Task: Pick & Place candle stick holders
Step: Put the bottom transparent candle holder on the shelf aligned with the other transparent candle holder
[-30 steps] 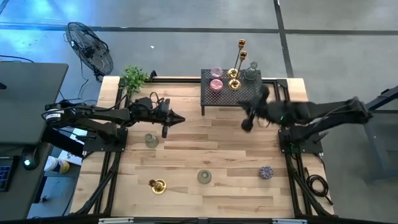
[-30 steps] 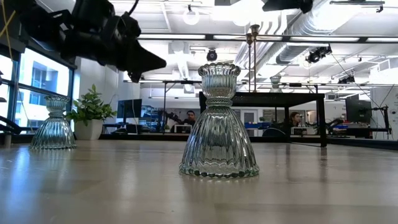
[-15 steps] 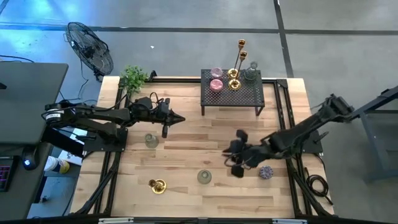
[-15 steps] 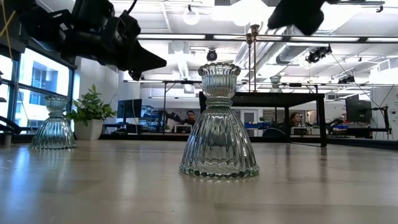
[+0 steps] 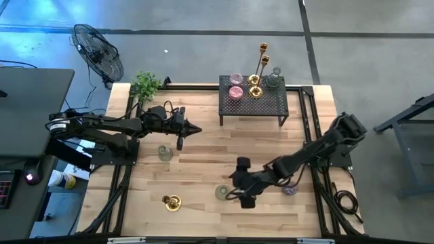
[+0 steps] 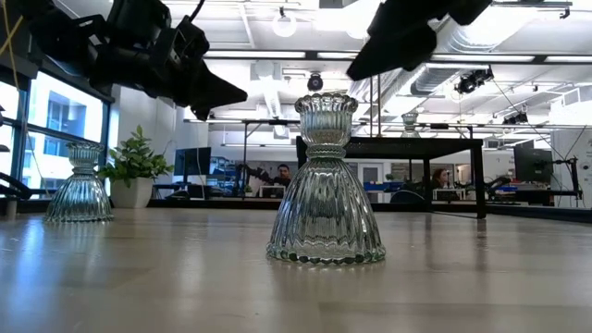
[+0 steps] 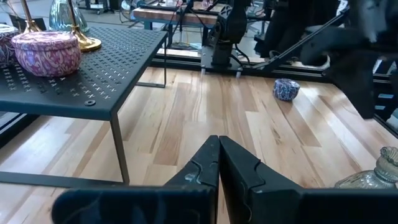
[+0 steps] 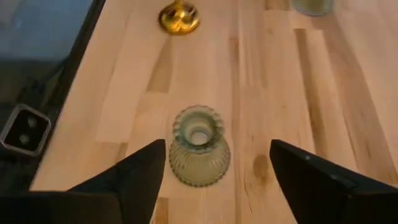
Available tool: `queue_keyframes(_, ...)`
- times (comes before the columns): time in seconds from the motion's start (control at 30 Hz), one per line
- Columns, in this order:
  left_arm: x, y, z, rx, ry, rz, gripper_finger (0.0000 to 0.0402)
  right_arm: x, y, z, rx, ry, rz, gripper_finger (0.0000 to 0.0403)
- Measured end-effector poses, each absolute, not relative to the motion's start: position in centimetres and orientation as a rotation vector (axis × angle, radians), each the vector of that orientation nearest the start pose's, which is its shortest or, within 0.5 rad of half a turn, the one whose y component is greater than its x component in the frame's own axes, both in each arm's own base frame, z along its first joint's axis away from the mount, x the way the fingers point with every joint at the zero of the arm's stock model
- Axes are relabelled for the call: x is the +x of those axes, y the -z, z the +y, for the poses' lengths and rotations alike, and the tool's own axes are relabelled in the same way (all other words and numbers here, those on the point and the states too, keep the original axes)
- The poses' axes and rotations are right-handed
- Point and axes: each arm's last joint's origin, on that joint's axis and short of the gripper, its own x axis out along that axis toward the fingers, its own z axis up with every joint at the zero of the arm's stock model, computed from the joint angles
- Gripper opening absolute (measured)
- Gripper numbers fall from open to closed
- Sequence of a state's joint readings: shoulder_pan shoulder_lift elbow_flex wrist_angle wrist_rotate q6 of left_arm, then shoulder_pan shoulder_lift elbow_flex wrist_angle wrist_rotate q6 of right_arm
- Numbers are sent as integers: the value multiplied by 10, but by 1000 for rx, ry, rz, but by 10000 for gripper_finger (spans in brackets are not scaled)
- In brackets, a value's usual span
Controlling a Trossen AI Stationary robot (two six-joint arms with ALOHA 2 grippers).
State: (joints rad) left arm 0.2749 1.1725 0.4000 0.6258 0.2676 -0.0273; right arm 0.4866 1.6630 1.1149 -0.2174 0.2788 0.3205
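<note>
A clear grey-green glass holder (image 5: pixel 222 192) stands upright on the wooden table (image 5: pixel 203 156) near its front edge, ribbed and bell-shaped in the low view (image 6: pixel 326 181). The right gripper (image 5: pixel 239 193) hovers just beside it with its fingers (image 8: pixel 137 171) spread wide; in the right wrist view the holder (image 8: pixel 199 146) sits between the two fingers, touching neither. A short gold holder (image 5: pixel 171 201) lies further left along the front of the table, and a second glass holder (image 5: pixel 165 153) stands nearer the left arm. A small purple holder (image 5: pixel 290 188) rests on the table beneath the right arm. On the black mesh rack (image 5: pixel 252 100) at the back stand two pink cups (image 5: pixel 235 86), the tall brass sticks (image 5: pixel 262 57) and another glass cup (image 5: pixel 274 79). The left gripper (image 5: pixel 191 129) waits above the table left of the rack, its fingers (image 7: pixel 211 168) pressed together on nothing. A potted plant (image 5: pixel 145 85) sits at the back left corner.
</note>
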Motion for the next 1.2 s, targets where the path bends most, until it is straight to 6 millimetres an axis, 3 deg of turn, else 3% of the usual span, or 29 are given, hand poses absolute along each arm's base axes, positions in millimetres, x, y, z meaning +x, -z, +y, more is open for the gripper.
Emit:
queue_keyframes(0.33, 223, -205, 55, -66, -9, 142, 2, 336, -202, 162, -132, -211, 722, 293)
queue_keyframes(0.67, 223, -205, 55, -58, -24, 142, 2, 356, -186, 145, -117, -323, 721, 290)
queue_keyframes(0.97, 223, -204, 55, -59, -25, 144, 2, 364, -177, 138, -111, -397, 721, 260)
queue_keyframes(1.2, 223, -204, 55, -59, -26, 145, 2, 364, -177, 136, -108, -407, 726, 210)
